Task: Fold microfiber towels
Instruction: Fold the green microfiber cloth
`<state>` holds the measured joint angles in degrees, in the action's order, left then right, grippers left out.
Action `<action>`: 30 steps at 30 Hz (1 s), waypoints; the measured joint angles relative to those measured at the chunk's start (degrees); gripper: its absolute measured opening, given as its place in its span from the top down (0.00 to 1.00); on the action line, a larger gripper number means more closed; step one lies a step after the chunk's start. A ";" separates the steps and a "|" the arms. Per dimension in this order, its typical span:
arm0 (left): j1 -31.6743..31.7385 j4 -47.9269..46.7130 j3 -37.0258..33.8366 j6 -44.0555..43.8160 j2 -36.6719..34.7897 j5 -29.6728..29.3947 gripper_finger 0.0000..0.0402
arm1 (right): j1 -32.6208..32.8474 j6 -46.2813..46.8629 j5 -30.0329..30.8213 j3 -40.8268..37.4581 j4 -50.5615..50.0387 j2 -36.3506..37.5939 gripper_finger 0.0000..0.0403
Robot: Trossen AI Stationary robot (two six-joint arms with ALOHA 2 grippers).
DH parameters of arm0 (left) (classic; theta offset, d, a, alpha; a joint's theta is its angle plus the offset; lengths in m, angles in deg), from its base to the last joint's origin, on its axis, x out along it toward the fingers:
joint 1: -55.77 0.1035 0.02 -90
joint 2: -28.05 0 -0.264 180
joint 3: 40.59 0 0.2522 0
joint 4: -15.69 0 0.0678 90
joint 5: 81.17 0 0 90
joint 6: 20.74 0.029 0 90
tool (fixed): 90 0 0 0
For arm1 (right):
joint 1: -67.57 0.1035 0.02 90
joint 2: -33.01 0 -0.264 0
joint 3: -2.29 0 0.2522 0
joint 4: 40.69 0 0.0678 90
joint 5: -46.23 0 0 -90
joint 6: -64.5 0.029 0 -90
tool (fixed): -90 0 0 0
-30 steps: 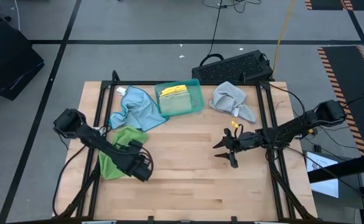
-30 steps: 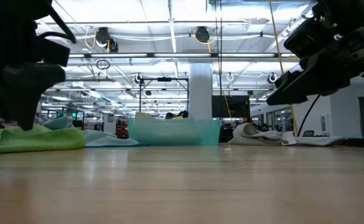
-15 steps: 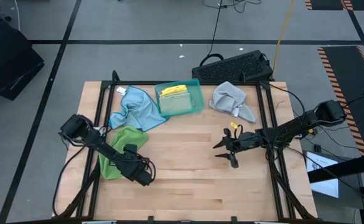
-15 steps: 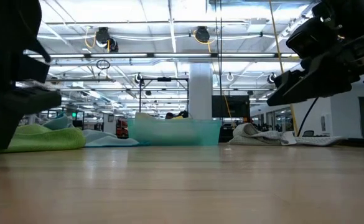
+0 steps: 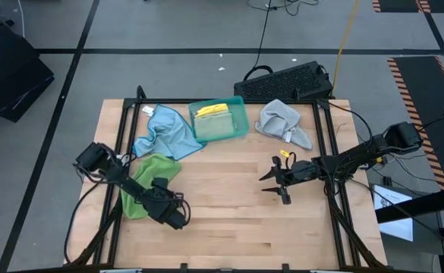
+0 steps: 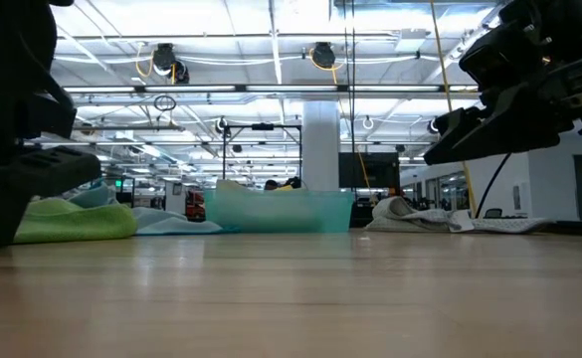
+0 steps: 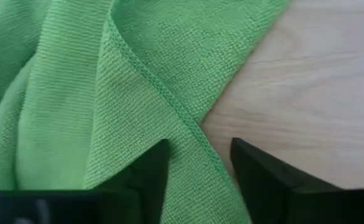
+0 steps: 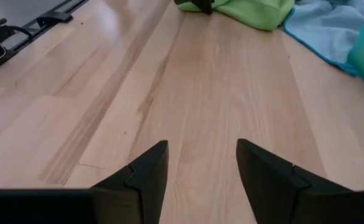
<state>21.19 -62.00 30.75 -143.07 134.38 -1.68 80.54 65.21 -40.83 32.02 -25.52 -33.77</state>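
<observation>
Left gripper (image 7: 197, 163) low over green towel's (image 5: 147, 180) stitched hem, fingers parted astride it, nothing pinched yet.

Green towel rumpled at table's (image 5: 229, 227) left side, just beside light blue towel (image 5: 163, 130); grey towel (image 5: 282, 121) at far right; yellow towel (image 5: 212, 111) inside teal tray (image 5: 240, 106). Right gripper (image 5: 276, 182) waiting mid-table, jaws spread, empty. Best handled by seating both fingertips squarely across hem, taking one layer only, then lifting slowly and drawing cloth out flat before folding. Risk, by judgement: catching the fold beneath as well.
</observation>
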 joint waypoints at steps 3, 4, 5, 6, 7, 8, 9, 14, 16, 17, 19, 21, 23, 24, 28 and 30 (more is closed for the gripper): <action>-1.06 0.65 -0.01 -0.01 0.08 -0.61 0.71 | 0.02 0.95 0.00 0.00 -0.01 0.00 0.55; -1.41 0.86 0.00 0.00 0.10 -0.95 0.76 | 0.02 1.45 0.00 0.00 0.00 0.00 0.55; -1.72 1.09 0.00 0.04 0.12 -1.38 0.81 | 0.02 1.68 0.00 0.00 0.00 0.00 0.55; -2.04 1.32 -0.02 0.16 0.14 -1.94 0.86 | 0.02 1.78 0.00 0.00 0.00 0.00 0.55; -2.24 1.62 -0.02 0.23 0.18 -2.56 0.91 | 0.02 1.85 0.00 0.00 -0.02 0.00 0.55; -2.40 1.95 -0.02 0.30 0.20 -3.18 0.96 | 0.02 2.14 0.00 0.00 -0.02 0.00 0.55; -2.52 2.24 -0.04 0.53 0.20 -3.75 0.97 | 0.02 2.57 0.00 0.00 -0.02 0.00 0.55; -2.53 3.34 2.33 4.79 0.46 -5.91 0.98 | 0.02 3.08 0.00 0.00 -0.02 0.00 0.55; -2.32 4.43 4.79 8.47 0.44 -7.66 0.99 | 0.02 2.87 0.00 0.00 -0.02 0.00 0.55; -2.24 4.10 6.01 10.53 0.44 -9.07 0.99 | 0.02 2.74 0.05 0.00 -0.02 0.00 0.55; -2.04 2.72 8.92 14.92 0.44 -12.46 0.99 | -0.10 2.66 0.15 0.00 0.00 0.00 0.55; -1.91 2.99 12.32 19.78 0.42 -16.55 0.99 | -0.17 2.57 0.18 0.00 0.43 0.00 0.55; -1.68 3.12 15.85 24.98 0.35 -20.15 0.99 | -0.17 2.40 0.22 0.00 1.79 0.00 0.55; -1.59 3.11 17.62 27.48 0.35 -21.91 0.99 | -0.17 2.12 0.22 0.00 2.62 0.00 0.55; -1.27 7.99 22.99 42.06 0.33 -29.80 0.99 | -0.17 1.25 0.25 0.00 5.51 -0.01 0.55; -1.24 14.18 24.59 54.89 0.33 -33.51 0.99 | -0.02 1.18 0.25 0.00 6.20 -0.40 0.55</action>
<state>19.95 -47.82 55.34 -88.18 134.71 -35.19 80.52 66.39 -40.59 32.02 -19.32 -34.17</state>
